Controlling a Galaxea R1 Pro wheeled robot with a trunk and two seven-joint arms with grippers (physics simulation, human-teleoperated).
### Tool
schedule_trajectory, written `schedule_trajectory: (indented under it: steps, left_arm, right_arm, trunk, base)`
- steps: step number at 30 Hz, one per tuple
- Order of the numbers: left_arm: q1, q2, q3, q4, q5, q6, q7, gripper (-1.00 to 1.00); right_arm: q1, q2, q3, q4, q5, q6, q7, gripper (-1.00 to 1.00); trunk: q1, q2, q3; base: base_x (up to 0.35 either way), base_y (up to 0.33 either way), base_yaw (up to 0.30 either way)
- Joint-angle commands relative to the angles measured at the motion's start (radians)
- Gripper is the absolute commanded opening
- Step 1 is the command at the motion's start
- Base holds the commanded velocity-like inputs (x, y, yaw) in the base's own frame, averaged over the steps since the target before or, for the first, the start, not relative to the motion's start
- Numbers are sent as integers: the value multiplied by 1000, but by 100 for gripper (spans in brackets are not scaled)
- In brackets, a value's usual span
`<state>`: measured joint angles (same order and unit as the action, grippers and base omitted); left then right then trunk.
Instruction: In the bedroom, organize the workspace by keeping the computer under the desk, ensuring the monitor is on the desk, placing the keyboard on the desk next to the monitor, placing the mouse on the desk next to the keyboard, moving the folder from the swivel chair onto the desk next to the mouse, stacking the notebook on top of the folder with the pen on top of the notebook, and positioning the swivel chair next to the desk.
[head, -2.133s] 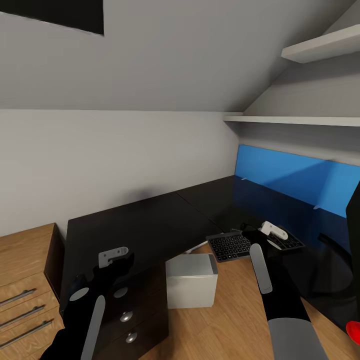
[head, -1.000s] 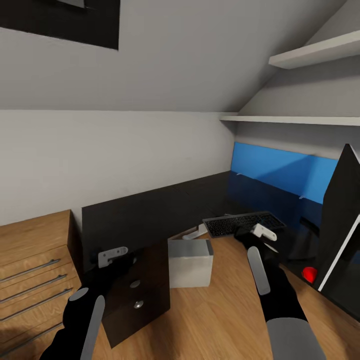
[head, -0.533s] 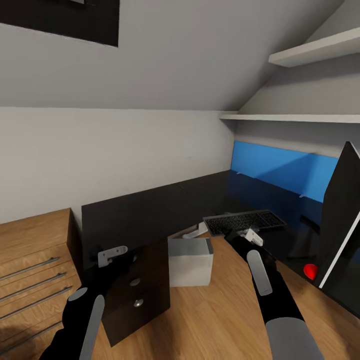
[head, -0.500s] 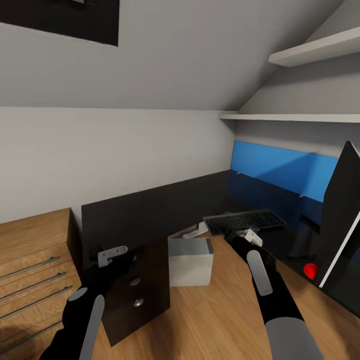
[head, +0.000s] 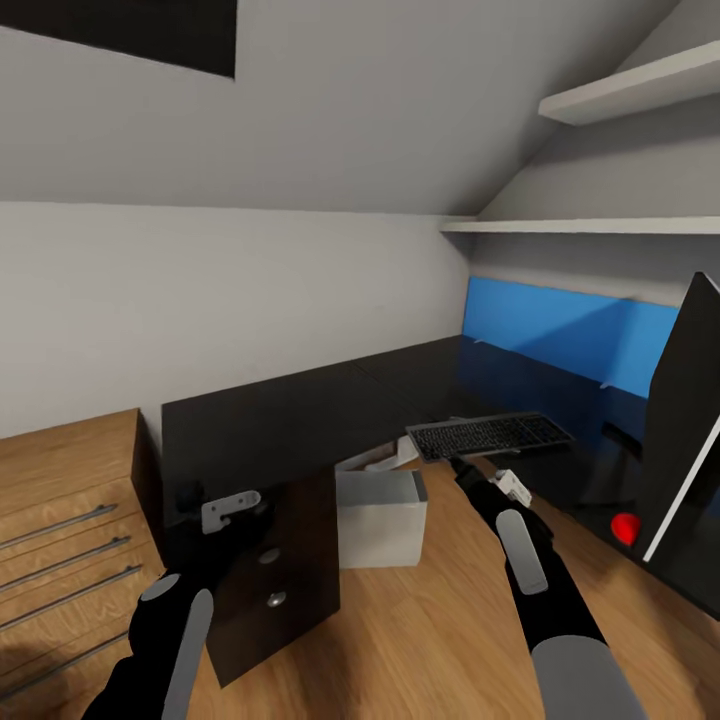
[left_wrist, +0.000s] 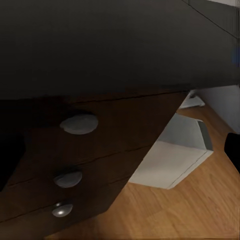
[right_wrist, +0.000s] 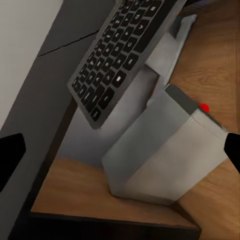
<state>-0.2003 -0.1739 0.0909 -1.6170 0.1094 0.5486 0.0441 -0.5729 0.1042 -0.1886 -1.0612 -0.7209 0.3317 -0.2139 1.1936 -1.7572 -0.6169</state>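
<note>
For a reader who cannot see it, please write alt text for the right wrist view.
A slim grey keyboard with dark keys lies on a glossy black desk, one end jutting past the desk edge. Below it, a light-grey computer stands on the wooden floor.

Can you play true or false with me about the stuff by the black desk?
1. The keyboard lies on the desk, its end poking over the edge. True.
2. The computer sits on top of the desk. False: it stands on the wooden floor by the drawers.
3. The panel behind the desk is blue. True.
4. The drawer knobs are square. False: they are round.
5. The monitor lies flat on the floor. False: it stands upright at the right.
</note>
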Motion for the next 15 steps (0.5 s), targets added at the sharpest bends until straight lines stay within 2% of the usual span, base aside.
schedule_trajectory:
  steps: [1, 2, 4, 5, 8, 9, 10, 14, 15]
  left_arm:
    - [-1, 0, -11, -1, 18, 15, 4, 100]
    - [-1, 0, -17, -1, 25, 24, 3, 100]
    - [-1, 2, -28, -1, 63, 67, -5, 100]
    - [-1, 6, -33, -1, 106, 123, -32, 100]
    - [-1, 16, -35, -1, 168, 224, -93, 100]
    - [-1, 28, -35, -1, 196, 289, -143, 100]
    - [-1, 56, -35, -1, 226, 386, -255, 100]
    - [-1, 85, -36, -1, 241, 438, -374, 100]
    - [-1, 102, -36, -1, 248, 453, -414, 100]
  right_arm:
    - [-1, 2, -12, 6, -15, -16, -6, 100]
    - [-1, 3, -17, 11, -19, -29, -6, 100]
    - [-1, 4, -32, 26, -43, -80, -6, 100]
    - [-1, 4, -39, 46, -77, -131, -6, 100]
    - [-1, 3, -44, 80, -140, -209, -5, 100]
    - [-1, 2, -46, 97, -179, -247, -4, 100]
    - [-2, 1, -46, 115, -229, -288, -3, 100]
    - [-2, 1, -45, 124, -252, -314, -1, 100]
    - [-2, 1, -44, 125, -255, -329, -1, 100]
  trunk:
    - [4, -8, -4]
    - [8, -15, -7]
    - [15, -29, -14]
    - [19, -36, -17]
    - [31, -57, -26]
    - [35, -64, -29]
    - [38, -71, -33]
    - [54, -99, -45]
    - [58, -106, -48]
  base:
    - [0, 0, 0]
    - [0, 0, 0]
    - [0, 0, 0]
    - [0, 0, 0]
    - [0, 0, 0]
    - [0, 0, 0]
    - [0, 0, 0]
    - [0, 0, 0]
    - [0, 0, 0]
